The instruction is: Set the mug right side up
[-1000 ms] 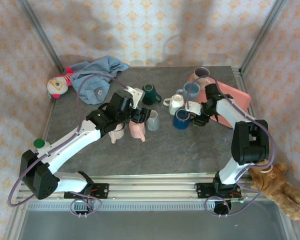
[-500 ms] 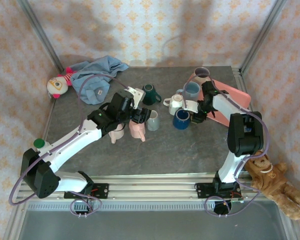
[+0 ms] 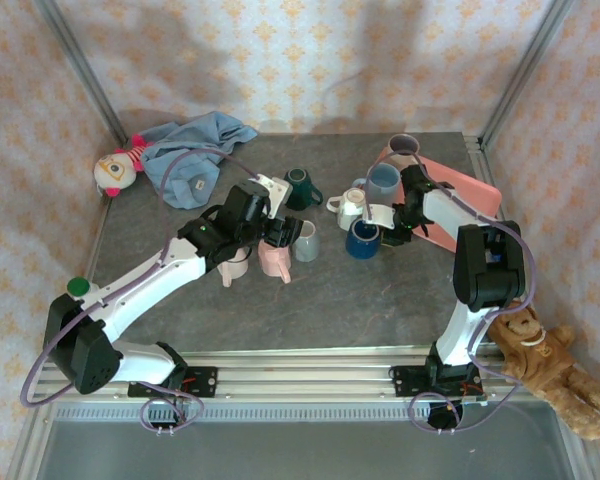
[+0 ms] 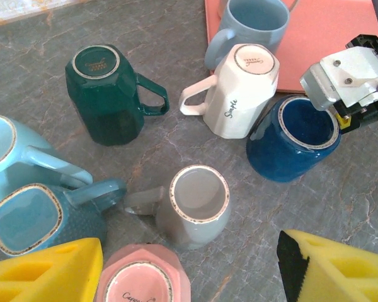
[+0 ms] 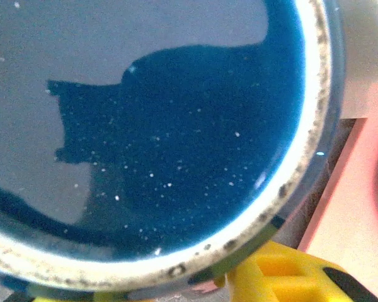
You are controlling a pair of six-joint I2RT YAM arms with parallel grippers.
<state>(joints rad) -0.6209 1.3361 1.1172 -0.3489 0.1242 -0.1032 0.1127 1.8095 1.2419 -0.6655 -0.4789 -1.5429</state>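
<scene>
Several mugs are crowded mid-table. The dark blue mug (image 4: 293,138) is stood base up, just beside the tray (image 4: 327,31) and the base-up white mug (image 4: 239,88). One yellow pad (image 5: 283,277) of the right gripper (image 3: 388,232) is set outside its base, probably the only side free of neighbours; a clamp cannot be confirmed. The left gripper (image 4: 195,277) is held wide open, empty, above the base-up pink mug (image 4: 145,283). Free table is seen toward the arm bases.

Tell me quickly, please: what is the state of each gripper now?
Left gripper: open, holding nothing.
Right gripper: at the base of the dark blue mug; grip cannot be told.
</scene>
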